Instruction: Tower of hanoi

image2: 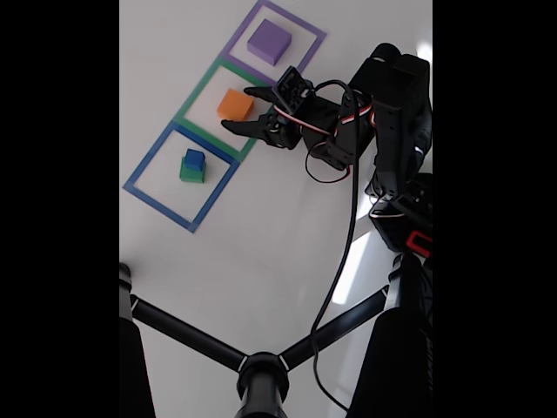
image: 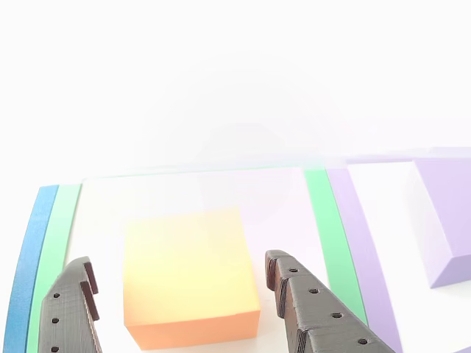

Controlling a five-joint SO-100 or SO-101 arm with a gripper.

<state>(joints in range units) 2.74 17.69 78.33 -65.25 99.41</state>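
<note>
Jaws spread wide, straddling orange block [image: 190,276] sitting between and slightly ahead of gripper [image: 180,276] in green square [image2: 193,97], not yet touching either side.

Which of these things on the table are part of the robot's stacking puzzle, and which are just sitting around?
Part of the puzzle:
orange block, between the open gripper fingers
purple block
small blue block on the green block
three taped squares

Just around:
black tripod legs
hanging cable
</note>
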